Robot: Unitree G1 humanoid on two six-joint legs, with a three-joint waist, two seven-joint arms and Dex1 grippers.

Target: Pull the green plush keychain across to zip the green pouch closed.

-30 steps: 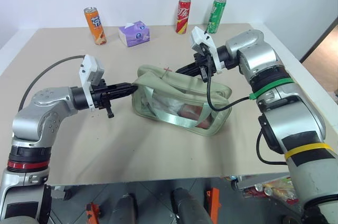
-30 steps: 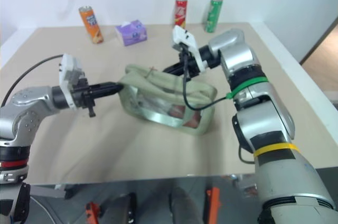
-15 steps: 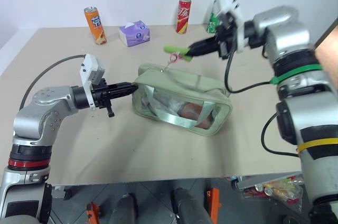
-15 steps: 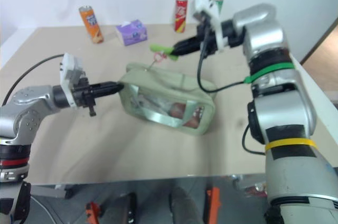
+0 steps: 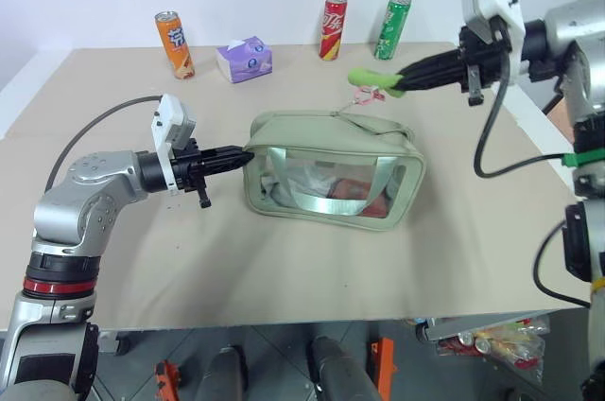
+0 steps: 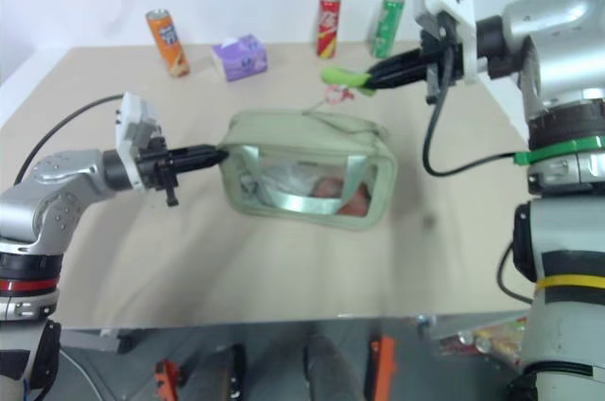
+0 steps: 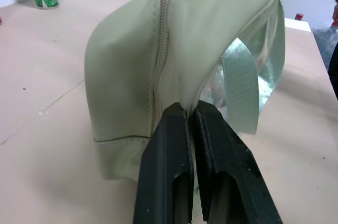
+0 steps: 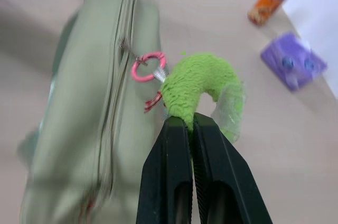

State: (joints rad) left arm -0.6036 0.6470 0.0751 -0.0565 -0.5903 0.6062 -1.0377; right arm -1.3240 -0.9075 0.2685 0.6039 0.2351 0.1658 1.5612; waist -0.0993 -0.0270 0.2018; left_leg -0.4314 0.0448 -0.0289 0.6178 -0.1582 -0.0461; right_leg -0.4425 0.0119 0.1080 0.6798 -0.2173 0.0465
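Green pouch (image 5: 333,169), frame centre, on table (image 5: 284,269). Left hand (image 5: 246,157) pinching its left end. Green plush keychain (image 5: 374,79), upper right of centre, clamped in right hand (image 5: 401,82), above pouch.

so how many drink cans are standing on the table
3, all upright along the far edge: an orange can toward the left, beside the purple tissue pack, then a red can and a green can toward the right. None looks hidden.
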